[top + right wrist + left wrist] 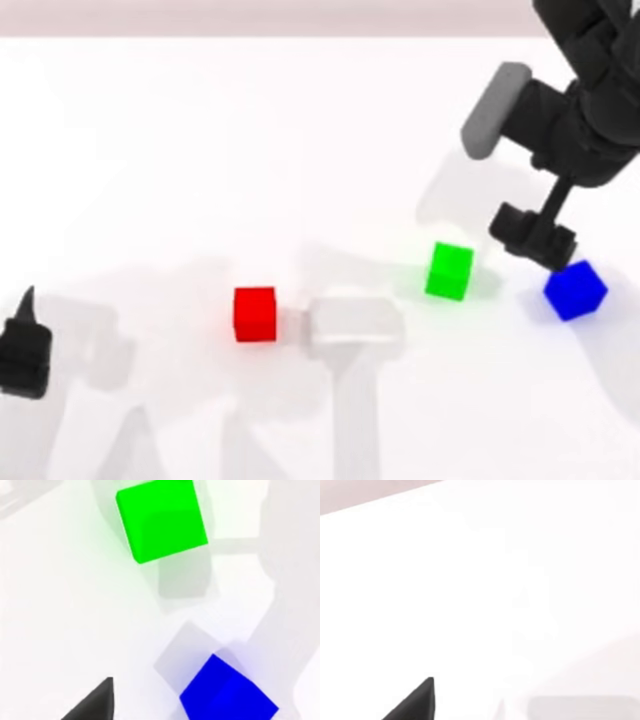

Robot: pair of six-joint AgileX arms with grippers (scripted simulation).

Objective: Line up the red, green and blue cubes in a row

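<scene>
Beside the green cube (449, 271), from above: red cube (255, 314) left, blue cube (575, 290) right under right gripper (535, 238), finger state indiscernible; wrist close-up omits red.

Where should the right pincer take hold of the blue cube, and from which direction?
From above, closing on two opposite flat side faces of the blue cube. It sits rotated on the table, so the right pincer, beside it now, should probably turn to match those faces.
</scene>
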